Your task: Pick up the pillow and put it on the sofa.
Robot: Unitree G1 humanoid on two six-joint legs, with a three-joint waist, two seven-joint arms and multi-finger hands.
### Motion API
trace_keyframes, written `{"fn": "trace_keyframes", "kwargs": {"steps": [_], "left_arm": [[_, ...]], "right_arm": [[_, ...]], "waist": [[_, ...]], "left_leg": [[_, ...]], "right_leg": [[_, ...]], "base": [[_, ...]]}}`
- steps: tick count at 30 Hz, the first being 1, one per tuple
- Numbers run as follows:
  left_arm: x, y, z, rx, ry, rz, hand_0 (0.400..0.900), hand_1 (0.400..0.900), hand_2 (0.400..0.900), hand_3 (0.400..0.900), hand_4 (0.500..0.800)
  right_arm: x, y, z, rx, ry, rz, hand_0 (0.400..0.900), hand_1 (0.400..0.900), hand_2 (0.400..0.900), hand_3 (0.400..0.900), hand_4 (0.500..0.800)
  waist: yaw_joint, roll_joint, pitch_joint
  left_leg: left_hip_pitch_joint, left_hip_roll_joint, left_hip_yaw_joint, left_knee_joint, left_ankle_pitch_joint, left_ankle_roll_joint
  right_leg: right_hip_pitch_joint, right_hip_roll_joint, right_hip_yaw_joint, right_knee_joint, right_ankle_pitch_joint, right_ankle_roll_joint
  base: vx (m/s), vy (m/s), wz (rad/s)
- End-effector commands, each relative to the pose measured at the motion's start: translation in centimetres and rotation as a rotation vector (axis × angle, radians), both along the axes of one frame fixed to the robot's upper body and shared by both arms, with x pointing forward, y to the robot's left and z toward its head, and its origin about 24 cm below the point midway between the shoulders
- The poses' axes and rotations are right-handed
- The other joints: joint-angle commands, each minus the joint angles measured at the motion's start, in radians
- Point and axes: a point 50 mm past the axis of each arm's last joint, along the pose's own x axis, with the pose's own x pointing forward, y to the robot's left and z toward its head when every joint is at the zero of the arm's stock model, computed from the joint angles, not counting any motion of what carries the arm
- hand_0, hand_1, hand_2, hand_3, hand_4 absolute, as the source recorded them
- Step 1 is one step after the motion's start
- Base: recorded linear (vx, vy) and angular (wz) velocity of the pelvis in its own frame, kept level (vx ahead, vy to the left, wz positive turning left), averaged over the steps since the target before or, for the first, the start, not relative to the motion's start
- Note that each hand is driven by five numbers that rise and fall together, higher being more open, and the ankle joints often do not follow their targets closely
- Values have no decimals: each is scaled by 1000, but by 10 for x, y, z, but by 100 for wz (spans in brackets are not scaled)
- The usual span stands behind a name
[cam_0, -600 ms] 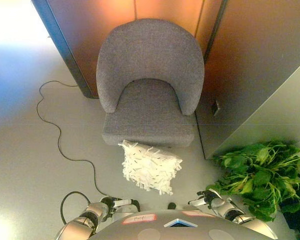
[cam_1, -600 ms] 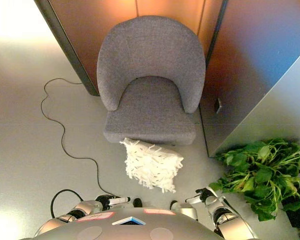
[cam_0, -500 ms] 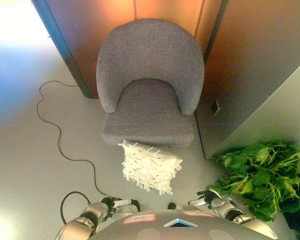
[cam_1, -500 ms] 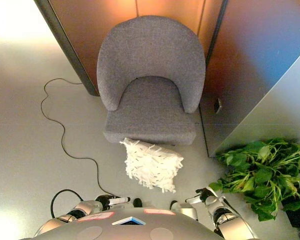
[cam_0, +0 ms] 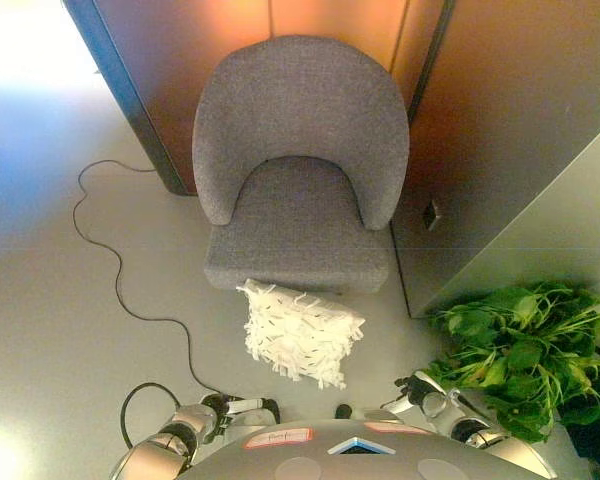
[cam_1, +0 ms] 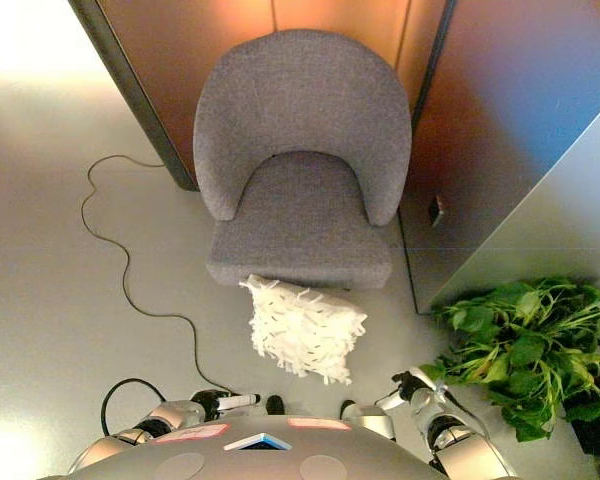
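Left eye view: a grey upholstered armchair (cam_0: 298,170) with a curved back stands against an orange-brown wall panel (cam_0: 330,25). A white fringed pillow (cam_0: 300,333) lies on the grey floor (cam_0: 50,330), its top edge touching or just under the front edge of the chair seat; nothing holds it. A thin black cord (cam_0: 115,270) snakes over the floor to the chair's left. A leafy green plant (cam_0: 525,355) sits at lower right, beside a grey cabinet side (cam_0: 540,240). Left hand (cam_0: 235,407) shows low at the bottom edge, short of the pillow and not touching it; its fingers lie roughly straight, pointing right, with nothing in them. Right hand (cam_0: 420,390) shows at lower right, just beside the plant's leaves, apart from the pillow; fingers too small and dark to read, cannot tell how far they are open.

Right eye view: same layout. Pillow (cam_1: 305,328) on the floor against the seat front of the armchair (cam_1: 302,165), seat itself bare. Left hand (cam_1: 225,402) low, fingers extended and holding nothing. Right hand (cam_1: 412,386) near the plant (cam_1: 525,350); finger state unclear here too.
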Motion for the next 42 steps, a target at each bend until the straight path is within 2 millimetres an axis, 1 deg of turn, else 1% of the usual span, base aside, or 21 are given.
{"fn": "trace_keyframes", "kwargs": {"steps": [1, 3, 5, 6, 7, 11, 15, 20, 23, 27, 31, 35, 36, 37, 39, 40, 41, 42], "left_arm": [[29, 18, 9, 33, -101, 113, 900, 900, 900, 900, 800], [36, 19, 11, 13, -148, 170, 900, 900, 900, 900, 800], [47, 21, 16, -3, -207, 199, 900, 900, 900, 900, 800], [51, 22, 17, -7, -223, 204, 900, 900, 900, 900, 800], [59, 22, 20, -23, -259, 212, 900, 900, 900, 900, 800], [79, 21, 29, -104, -367, 238, 900, 900, 900, 900, 800], [95, 21, 40, -155, -481, 243, 900, 900, 900, 900, 800], [116, 21, 59, -222, -629, 250, 900, 900, 900, 900, 800], [122, 17, 69, -277, -698, 247, 900, 900, 900, 900, 800], [121, 17, 77, -324, -751, 244, 900, 900, 900, 900, 800], [114, 20, 81, -352, -779, 240, 900, 900, 900, 900, 800], [106, 24, 81, -354, -789, 256, 900, 900, 900, 900, 800], [102, 25, 81, -354, -791, 256, 900, 900, 900, 900, 800], [101, 26, 81, -355, -792, 256, 900, 900, 900, 900, 800], [96, 29, 81, -357, -792, 256, 900, 900, 900, 900, 800], [94, 29, 81, -357, -789, 256, 900, 900, 900, 900, 800], [91, 29, 80, -358, -779, 258, 900, 900, 900, 900, 800], [92, 25, 79, -368, -770, 245, 900, 900, 900, 900, 800]], "right_arm": [[62, -15, 24, -124, -192, 113, 900, 900, 900, 900, 800], [78, -17, 31, -147, -249, 126, 900, 900, 900, 900, 800], [100, -20, 44, -171, -339, 131, 900, 900, 900, 900, 800], [106, -21, 47, -177, -360, 128, 900, 900, 900, 900, 800], [120, -24, 57, -196, -416, 123, 900, 900, 900, 900, 800], [159, -33, 88, -248, -573, 99, 900, 900, 900, 900, 800], [184, -38, 114, -290, -705, 81, 900, 900, 900, 900, 800], [211, -46, 149, -347, -840, 52, 900, 900, 900, 900, 800], [221, -54, 168, -379, -896, 30, 900, 900, 900, 900, 800], [231, -64, 190, -425, -953, 3, 900, 900, 900, 900, 800], [238, -79, 216, -504, -1004, -35, 900, 900, 900, 900, 800], [238, -100, 244, -609, -1116, -144, 900, 900, 900, 900, 800], [238, -107, 256, -660, -1160, -161, 900, 900, 900, 900, 800], [238, -112, 264, -690, -1181, -163, 900, 900, 900, 900, 800], [238, -122, 280, -705, -1206, -172, 900, 900, 900, 900, 800], [238, -125, 285, -702, -1206, -173, 900, 900, 900, 900, 800], [237, -128, 288, -711, -1209, -168, 900, 900, 900, 900, 800], [237, -127, 279, -731, -1209, -187, 900, 900, 900, 900, 800]], "waist": [[42, -38, 93], [53, -34, 115], [65, -31, 161], [67, -29, 174], [73, -21, 210], [88, 18, 304], [107, 56, 373], [131, 94, 442], [143, 117, 476], [157, 143, 494], [171, 158, 494], [176, 165, 494], [176, 167, 494], [177, 168, 494], [177, 171, 494], [176, 172, 494], [172, 168, 494], [181, 180, 494]], "left_leg": [[-2, -45, -40, 34, -138, 24], [-46, -46, -51, 66, -136, 26], [-118, -50, -66, 125, -132, 23], [-140, -52, -73, 141, -131, 22], [-181, -56, -88, 167, -123, 18], [-286, -69, -117, 211, -95, 15], [-387, -88, -142, 255, -73, 18], [-496, -120, -161, 317, -66, 22], [-557, -134, -159, 379, -77, 25], [-636, -137, -148, 446, -89, 30], [-717, -130, -136, 504, -101, 38], [-764, -125, -129, 546, -115, 49], [-773, -124, -128, 557, -119, 51], [-778, -124, -128, 565, -123, 52], [-789, -124, -127, 582, -130, 54], [-791, -123, -127, 586, -132, 54], [-779, -127, -125, 604, -167, 49], [-778, -130, -125, 609, -169, 48]], "right_leg": [[-55, -28, -15, 64, -55, 66], [-93, -35, -23, 89, -57, 60], [-143, -42, -34, 124, -59, 48], [-159, -44, -37, 134, -59, 46], [-192, -47, -44, 156, -58, 40], [-302, -56, -59, 237, -68, 28], [-423, -67, -80, 353, -96, 17], [-540, -91, -97, 476, -131, 10], [-604, -112, -105, 564, -163, -1], [-680, -129, -109, 648, -191, -15], [-764, -137, -105, 725, -215, -26], [-816, -133, -93, 780, -235, -36], [-825, -131, -88, 793, -240, -38], [-830, -131, -87, 801, -243, -39], [-839, -131, -84, 818, -250, -41], [-842, -130, -83, 821, -251, -42], [-833, -133, -70, 841, -286, -33], [-831, -130, -69, 847, -293, -33]], "base": [[-89, -67, 20], [-106, -62, 21], [-156, -52, 23], [-206, -39, 26], [-175, -22, 24], [-186, 1, 23], [-132, -3, 23], [-105, 10, 20], [-62, 40, 14], [-25, 48, 7], [0, 0, 0], [16, 10, -5], [22, 6, -6], [25, 11, -7], [44, 14, -7], [140, 3, -7], [135, 10, 0], [135, 21, 6]]}}
